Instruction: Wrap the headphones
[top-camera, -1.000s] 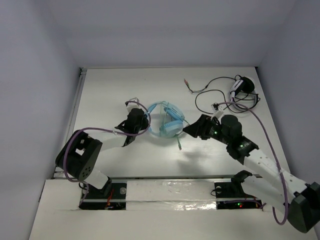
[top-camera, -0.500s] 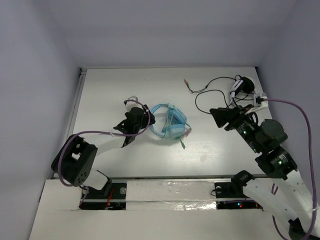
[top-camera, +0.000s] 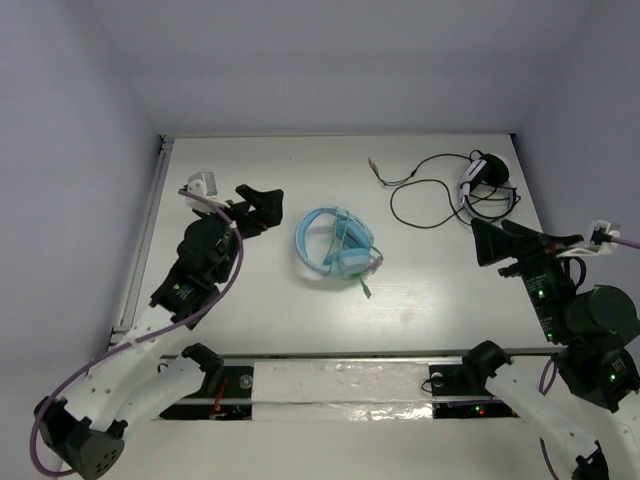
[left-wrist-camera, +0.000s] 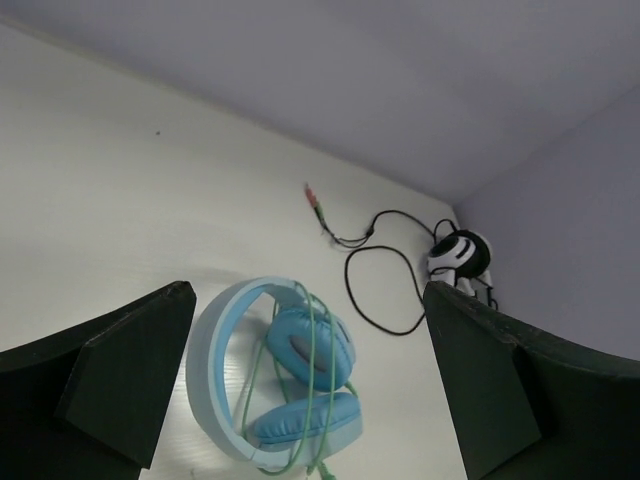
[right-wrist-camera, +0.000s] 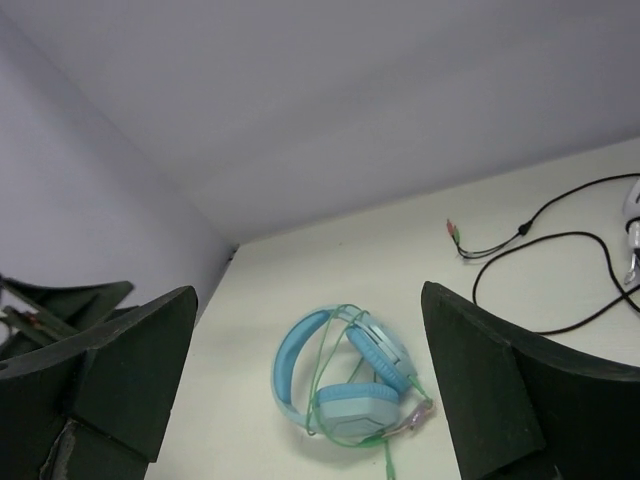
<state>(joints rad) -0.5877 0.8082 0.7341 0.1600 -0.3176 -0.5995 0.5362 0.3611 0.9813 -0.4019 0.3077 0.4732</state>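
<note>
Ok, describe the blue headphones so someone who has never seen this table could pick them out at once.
On the white table, look near the middle, not the far right corner. There lie the light blue headphones, with big padded oval cups and a thin pale green cable looped over them. The smaller black-and-white headset in that corner trails a loose black cable.

R gripper (right-wrist-camera: 308, 300): fingers wide apart, up off table (right-wrist-camera: 520, 380).
Headphones (right-wrist-camera: 345, 395): blue, lying on table, mid pic.
Green cord (right-wrist-camera: 387, 455): looped round cups, end sticks out.
Black cord (right-wrist-camera: 520, 232): top R, well apart from headphones.
</note>
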